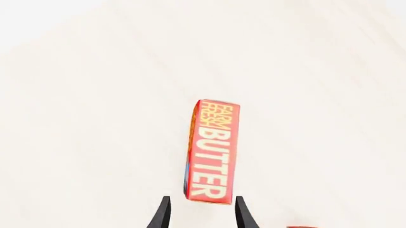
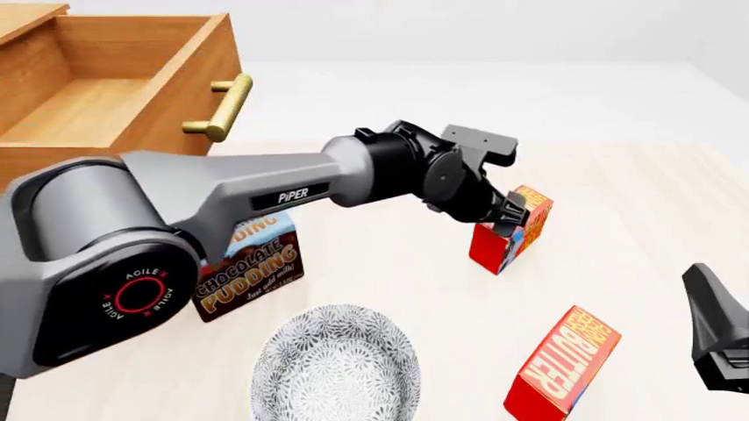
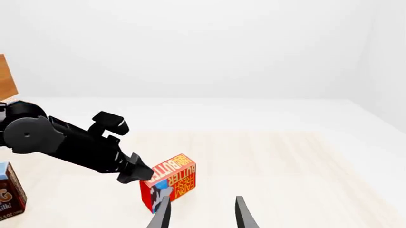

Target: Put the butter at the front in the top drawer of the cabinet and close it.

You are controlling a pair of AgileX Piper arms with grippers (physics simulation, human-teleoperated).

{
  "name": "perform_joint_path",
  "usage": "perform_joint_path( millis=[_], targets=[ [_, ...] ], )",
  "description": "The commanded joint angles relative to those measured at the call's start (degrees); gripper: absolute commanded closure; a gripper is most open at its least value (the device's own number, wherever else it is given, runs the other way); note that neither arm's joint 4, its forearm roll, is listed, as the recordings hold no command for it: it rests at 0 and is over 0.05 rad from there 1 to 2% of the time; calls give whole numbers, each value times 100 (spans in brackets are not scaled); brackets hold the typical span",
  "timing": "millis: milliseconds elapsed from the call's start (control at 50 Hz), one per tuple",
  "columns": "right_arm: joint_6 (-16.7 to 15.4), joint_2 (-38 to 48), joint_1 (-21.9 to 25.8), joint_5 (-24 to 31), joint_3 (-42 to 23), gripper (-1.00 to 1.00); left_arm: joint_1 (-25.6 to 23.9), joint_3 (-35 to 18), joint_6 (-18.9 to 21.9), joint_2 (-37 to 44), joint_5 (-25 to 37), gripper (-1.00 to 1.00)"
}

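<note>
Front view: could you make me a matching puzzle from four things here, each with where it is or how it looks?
Things:
1. top drawer
2. Chocolate Pudding box
3. patterned bowl
4. farther butter carton

Descriptions:
A. grey and white, at the table's near edge
B. right at the tips of the left gripper
C. pulled open
D. partly hidden behind the left arm

Pairs: 1-C, 2-D, 3-A, 4-B
</note>
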Motion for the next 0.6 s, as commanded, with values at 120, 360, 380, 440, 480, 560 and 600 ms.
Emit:
perform_joint_path(
  millis=[120,360,380,440,480,560,600],
  targets=[
    [5,8,-3,-16,10,-100,-49,-431,8,382,220,-100],
    [5,7,-2,-16,10,-100,-104,-565,-26,497,273,-100],
    [5,7,-2,-16,10,-100,-100,-600,-9,526,298,-100],
    [3,8,0,-16,10,-100,-108,-663,-2,564,322,-100],
    [4,7,-2,-16,10,-100,-120,-676,-13,577,322,-100],
    [4,7,-1,-15,10,-100,-132,-736,-11,615,347,-100],
    [6,6,0,-16,10,-100,-131,-780,8,647,376,-100]
  ],
)
